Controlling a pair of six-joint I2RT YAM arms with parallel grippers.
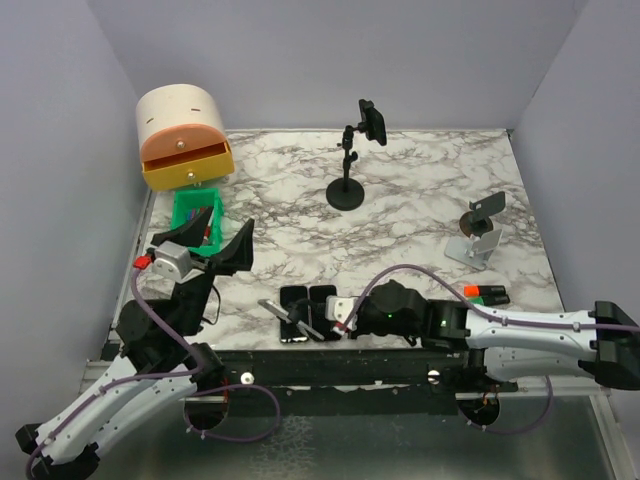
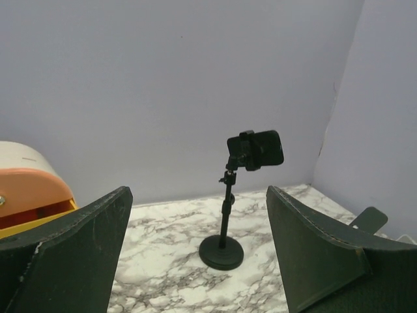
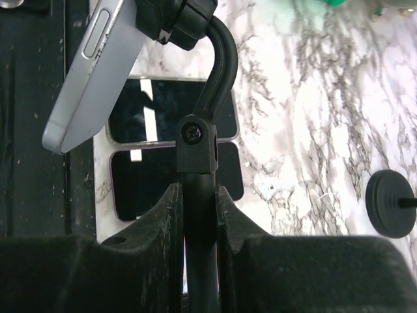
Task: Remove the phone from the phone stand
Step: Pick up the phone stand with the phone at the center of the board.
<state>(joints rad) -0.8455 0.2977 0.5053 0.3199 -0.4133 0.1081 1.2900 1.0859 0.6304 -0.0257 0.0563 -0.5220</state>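
Observation:
My right gripper (image 3: 199, 195) is shut on the black pole of a small phone stand (image 3: 199, 153) near the table's front edge. The stand's clamp holds a silver phone (image 3: 91, 85), tilted and seen edge-on at the upper left of the right wrist view. From above, that phone (image 1: 288, 318) sits just left of the right gripper (image 1: 338, 312). A second black stand (image 1: 346, 190) at the back carries a dark phone (image 1: 373, 121), which also shows as the dark phone (image 2: 260, 149) in the left wrist view. My left gripper (image 1: 225, 255) is open and empty, pointing at it from far off.
Two dark phones (image 1: 308, 300) lie flat under the held stand. A silver stand (image 1: 480, 238) is at the right, markers (image 1: 487, 294) lie near it, a green basket (image 1: 197, 218) and a yellow-orange bread box (image 1: 183, 137) are at the left.

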